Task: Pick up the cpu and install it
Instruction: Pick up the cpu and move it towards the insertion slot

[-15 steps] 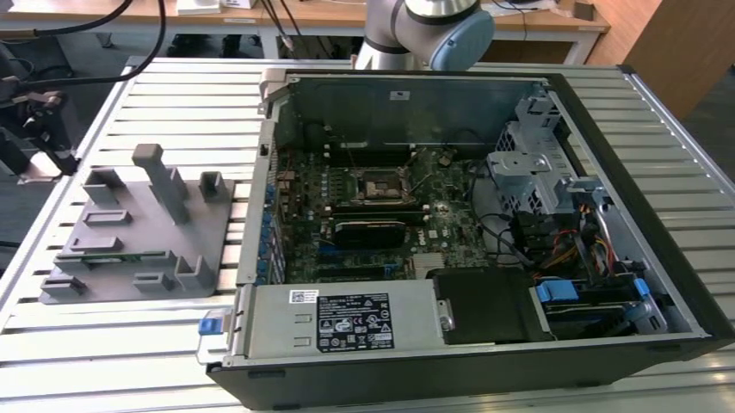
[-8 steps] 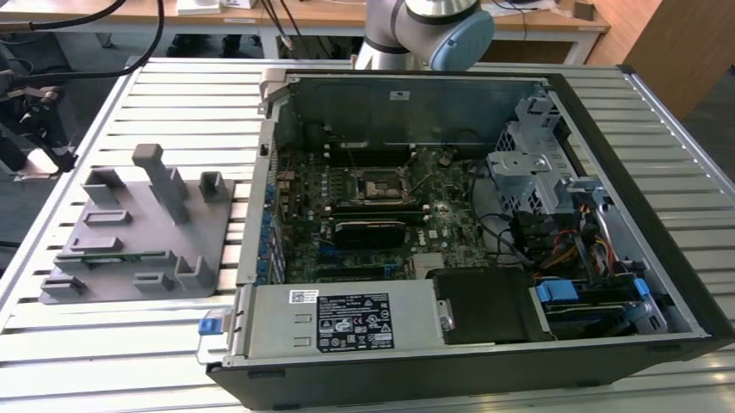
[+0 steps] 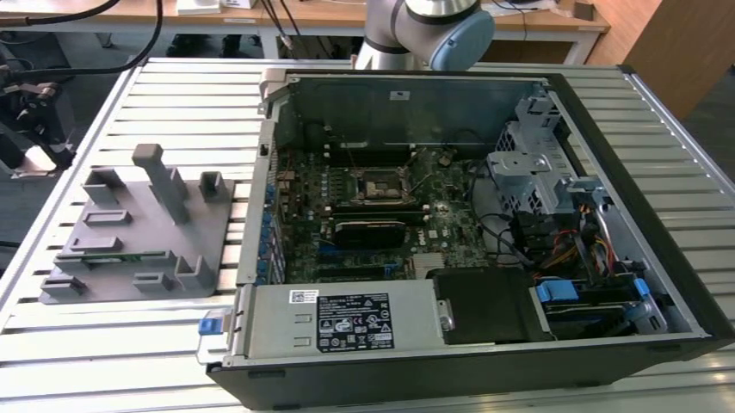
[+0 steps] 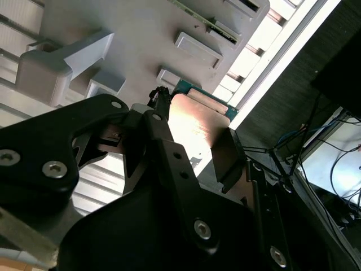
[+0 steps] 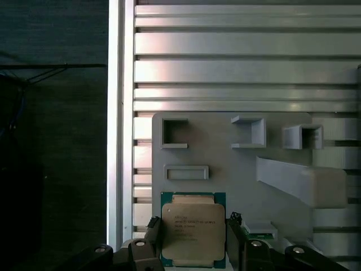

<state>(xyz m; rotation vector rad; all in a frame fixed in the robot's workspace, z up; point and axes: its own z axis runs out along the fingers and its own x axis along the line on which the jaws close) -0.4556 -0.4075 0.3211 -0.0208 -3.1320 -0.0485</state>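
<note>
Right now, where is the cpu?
In the first wrist view the cpu is gripped between the two fingers of the pincer, held above the grey fixture plate, close to its shallow rectangular pocket.

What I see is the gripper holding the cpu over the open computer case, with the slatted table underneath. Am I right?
Not quite. The gripper does hold the cpu, but over the grey fixture plate, not the open computer case. The first wrist view shows this, with the slatted table underneath.
</note>
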